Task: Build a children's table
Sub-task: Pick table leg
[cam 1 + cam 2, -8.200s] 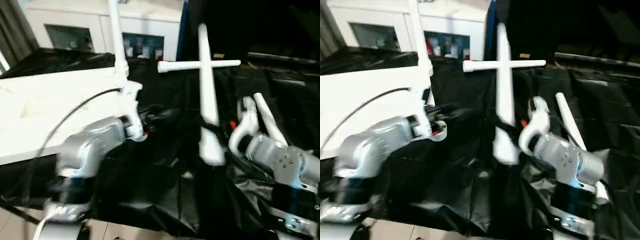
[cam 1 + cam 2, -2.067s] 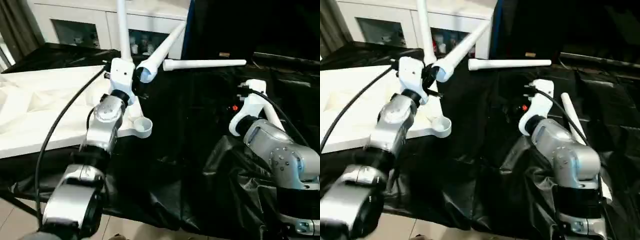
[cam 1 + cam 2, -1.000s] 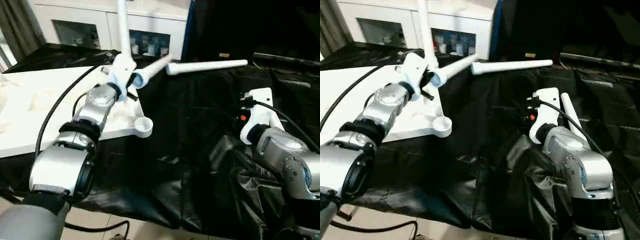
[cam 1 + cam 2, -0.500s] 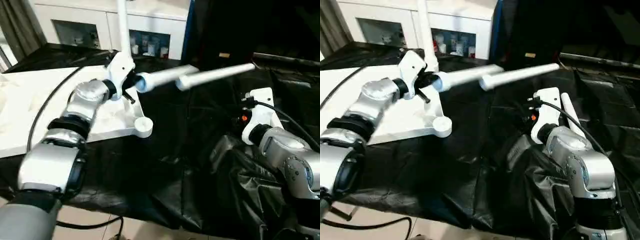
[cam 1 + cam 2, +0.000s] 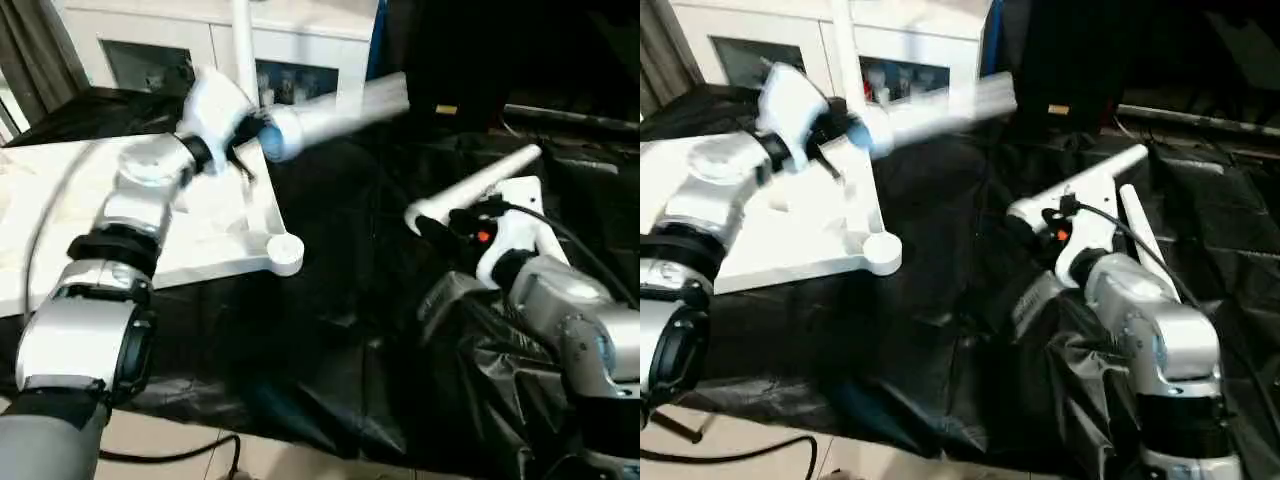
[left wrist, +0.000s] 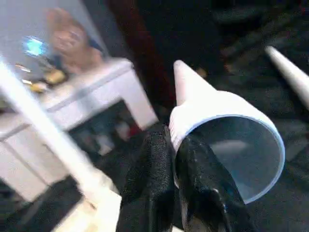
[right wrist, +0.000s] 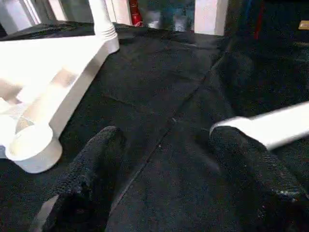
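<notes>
Covering work surface: black sheet (image 5: 340,330); white cabinet (image 5: 150,40) behind. Left jaws clamp tube leg (image 6: 227,130); right jaws spread, empty.

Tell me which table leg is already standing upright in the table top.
The leg at the table top's far corner; the left gripper holds another aloft, and others lie loose.

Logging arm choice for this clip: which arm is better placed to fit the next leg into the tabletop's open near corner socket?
Left, probably. Its gripper is shut on a leg above the tabletop, near the empty socket. The right gripper is open, holding nothing.
</notes>
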